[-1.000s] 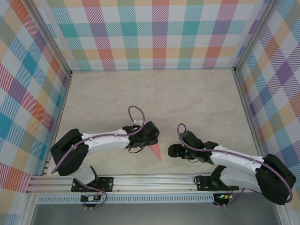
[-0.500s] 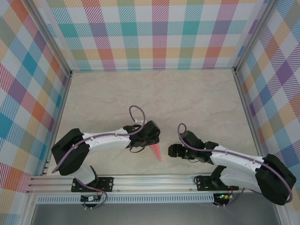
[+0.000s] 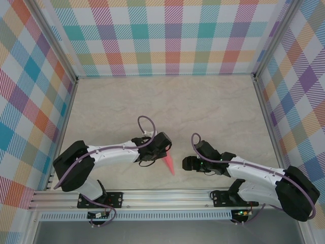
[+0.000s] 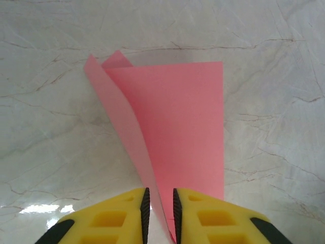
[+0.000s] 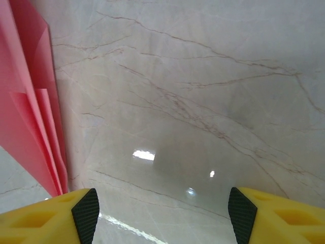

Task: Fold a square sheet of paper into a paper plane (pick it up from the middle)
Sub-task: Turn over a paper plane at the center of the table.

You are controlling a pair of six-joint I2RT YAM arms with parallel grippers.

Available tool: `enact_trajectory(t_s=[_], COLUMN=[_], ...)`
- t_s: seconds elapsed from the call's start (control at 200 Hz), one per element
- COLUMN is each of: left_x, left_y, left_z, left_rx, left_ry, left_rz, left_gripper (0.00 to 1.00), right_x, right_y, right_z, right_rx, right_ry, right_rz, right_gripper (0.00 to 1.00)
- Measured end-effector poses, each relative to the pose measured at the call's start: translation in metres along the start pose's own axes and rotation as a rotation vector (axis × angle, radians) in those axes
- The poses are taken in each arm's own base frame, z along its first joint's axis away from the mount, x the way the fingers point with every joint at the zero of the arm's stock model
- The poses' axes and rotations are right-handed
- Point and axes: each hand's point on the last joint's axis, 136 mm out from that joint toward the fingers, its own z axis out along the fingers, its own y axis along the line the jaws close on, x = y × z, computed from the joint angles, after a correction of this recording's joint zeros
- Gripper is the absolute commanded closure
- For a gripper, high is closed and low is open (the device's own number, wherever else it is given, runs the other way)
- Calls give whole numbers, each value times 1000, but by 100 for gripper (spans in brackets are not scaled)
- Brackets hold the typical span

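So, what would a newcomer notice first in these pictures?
The folded pink paper stands out first, near the front edge of the marble table. The left pincer is still closing on it, and the right pincer hangs open close beside it.

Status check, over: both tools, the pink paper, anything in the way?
Left tool still closing on the paper plane, fold not yet pinched between the fingers. Right tool open, empty, beside the plane. No obstruction seen.
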Motion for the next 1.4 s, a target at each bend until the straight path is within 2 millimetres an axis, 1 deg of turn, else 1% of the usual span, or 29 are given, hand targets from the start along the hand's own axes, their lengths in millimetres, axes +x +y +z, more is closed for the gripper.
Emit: enact_trajectory(t_s=[0.045, 0.115, 0.26, 0.635, 0.905, 1.02, 1.16, 1.23, 1.295, 1.4], left_x=[1, 3, 5, 9, 8, 8, 8, 8, 8, 8], left_y=[3, 7, 17, 27, 24, 24, 23, 24, 23, 24], left_z=[0, -2, -7, -7, -7, -7, -7, -7, -7, -7], left_rx=[1, 7, 11, 21, 35, 36, 36, 36, 36, 35], left_ry=[-1, -4, -12, -19, -26, -27, -26, -27, -26, -27], left_rz=[0, -2, -4, -7, -11, -10, -10, -10, -10, -10], left_gripper=[84, 89, 94, 94, 94, 94, 93, 93, 93, 93], right_x=[-1, -4, -9, -19, -31, -31, -27, -25, -24, -23], right_y=[4, 12, 27, 60, 84, 91, 96, 98, 99, 101], right_z=[0, 1, 5, 22, 39, 45, 47, 47, 47, 47], right_rx=[-10, -35, -82, -164, -212, -223, -236, -240, -242, -240], right_ry=[6, 12, 24, 90, 128, 148, 167, 172, 175, 177], right_rz=[-8, -21, -43, -87, -121, -134, -149, -155, -158, -172], right_gripper=[31, 32, 32, 34, 42, 44, 45, 49, 50, 56])
